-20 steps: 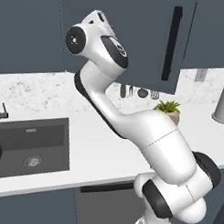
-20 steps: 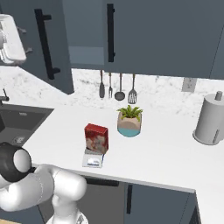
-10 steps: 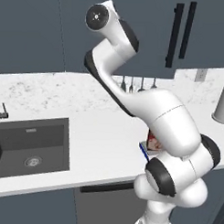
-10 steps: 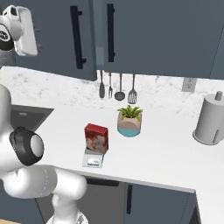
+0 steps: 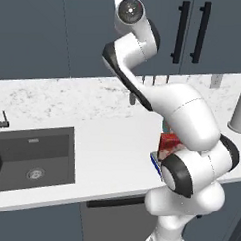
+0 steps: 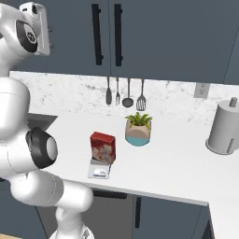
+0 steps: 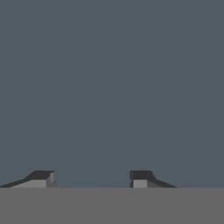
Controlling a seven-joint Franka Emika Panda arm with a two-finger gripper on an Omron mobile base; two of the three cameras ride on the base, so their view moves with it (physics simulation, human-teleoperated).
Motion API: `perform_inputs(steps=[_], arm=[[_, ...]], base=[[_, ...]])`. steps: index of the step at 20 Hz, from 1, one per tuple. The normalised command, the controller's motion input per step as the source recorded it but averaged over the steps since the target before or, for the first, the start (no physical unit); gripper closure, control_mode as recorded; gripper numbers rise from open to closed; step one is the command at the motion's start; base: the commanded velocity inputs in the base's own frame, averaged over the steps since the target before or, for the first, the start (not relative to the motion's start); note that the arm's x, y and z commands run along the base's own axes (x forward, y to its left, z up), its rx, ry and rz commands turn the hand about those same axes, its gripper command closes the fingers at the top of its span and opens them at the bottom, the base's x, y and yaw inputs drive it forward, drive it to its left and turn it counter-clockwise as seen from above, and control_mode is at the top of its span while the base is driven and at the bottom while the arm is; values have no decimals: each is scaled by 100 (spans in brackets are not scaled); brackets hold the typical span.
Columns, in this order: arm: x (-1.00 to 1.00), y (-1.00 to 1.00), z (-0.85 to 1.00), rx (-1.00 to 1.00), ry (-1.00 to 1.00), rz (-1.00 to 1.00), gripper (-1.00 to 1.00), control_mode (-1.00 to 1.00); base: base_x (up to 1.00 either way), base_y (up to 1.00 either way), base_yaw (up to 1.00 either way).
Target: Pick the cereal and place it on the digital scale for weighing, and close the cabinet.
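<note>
The cereal (image 6: 102, 147) is a small red box, and it stands upright on the scale (image 6: 99, 170), near the front edge of the white surface (image 6: 177, 163). The scale is a flat little thing with a blue body, and the box sits toward its back part. So that part of the job looks done. Just behind the box, a bit toward the wall, is a potted plant (image 6: 138, 129), and four kitchen tools (image 6: 124, 91) hang on the wall above it. A paper towel roll (image 6: 224, 132) stands far off near the right end of the surface, and a dark sink (image 5: 32, 156) is set in near the left end. Up above is the cabinet (image 6: 158, 37), dark blue with long black handles (image 6: 107, 35). The doors by the handles look flat and shut, but I cannot tell if the door farther left is all the way closed. The arm is lifted high, and the claw (image 7: 92, 178) points at a plain blue-grey face very close in front of it, likely a cabinet door. The two tips have a gap between them with nothing in it, so the claw is partly open and empty. What could go wrong? If the arm pushes too hard or at a slant, the tips may slide off the flat door and it may stay open a crack. If the big arm swings low on its way, it could bump the red box off the scale.
</note>
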Motion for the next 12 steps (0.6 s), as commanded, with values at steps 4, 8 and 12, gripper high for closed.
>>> perform_inputs(steps=[4,8,12], arm=[[98,-51,-41,19,-3,12,-100,-100],[62,-96,-49,19,-2,8,-100,-100],[65,-91,-84,14,-2,9,-100,-100]], base=[[0,0,0],[0,0,0],[0,0,0]])
